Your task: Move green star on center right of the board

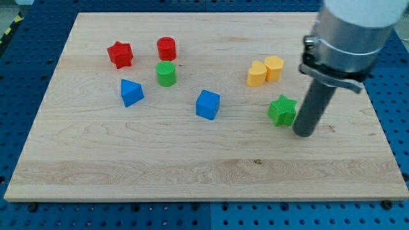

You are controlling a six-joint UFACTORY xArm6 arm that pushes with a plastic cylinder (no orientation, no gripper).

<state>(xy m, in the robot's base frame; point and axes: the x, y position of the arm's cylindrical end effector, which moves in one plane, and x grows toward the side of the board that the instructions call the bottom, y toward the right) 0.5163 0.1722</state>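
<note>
The green star (282,110) lies on the wooden board (192,166) at the view's centre right. My tip (303,133) stands on the board just to the right of the star and slightly below it, touching or nearly touching its right side. The dark rod rises from there to the grey arm at the view's top right.
A yellow heart (257,74) and a yellow block (274,68) sit above the star. A blue cube (208,105) is left of it. Further left are a green cylinder (166,74), a red cylinder (167,48), a red star (120,54) and a blue block (131,92).
</note>
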